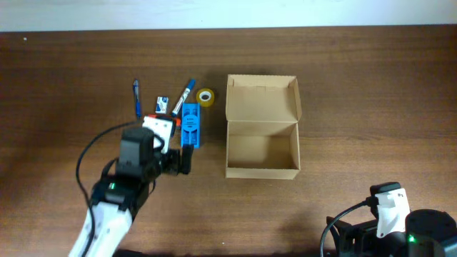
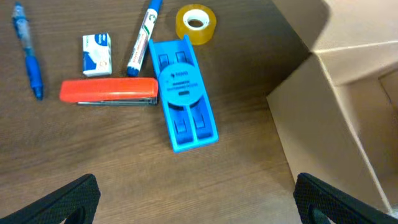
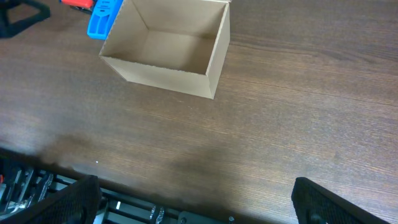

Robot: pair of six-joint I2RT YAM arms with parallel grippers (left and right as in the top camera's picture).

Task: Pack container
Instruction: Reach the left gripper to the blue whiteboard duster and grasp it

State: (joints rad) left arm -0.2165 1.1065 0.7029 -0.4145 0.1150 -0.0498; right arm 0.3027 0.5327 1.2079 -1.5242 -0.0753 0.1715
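The container (image 1: 262,171) is a brown cardboard box, open and empty, with its flap lid standing at the far side. It also shows in the left wrist view (image 2: 323,143) and the right wrist view (image 3: 155,78). Left of it lie a blue flat box (image 1: 190,123) (image 2: 185,93), a red stapler (image 2: 109,91), a yellow tape roll (image 1: 206,97) (image 2: 196,23), a marker (image 1: 185,95) (image 2: 142,37), a small white packet (image 2: 97,54) and a blue pen (image 1: 136,98) (image 2: 28,59). My left gripper (image 1: 178,160) (image 2: 196,199) is open and empty, just in front of the blue flat box. My right gripper (image 3: 193,199) is open and empty, near the front right table edge.
The table's front edge and dark frame parts (image 3: 37,180) show below my right gripper. The right arm's wrist and gripper show at the bottom right. Bare wood lies in front of and right of the container.
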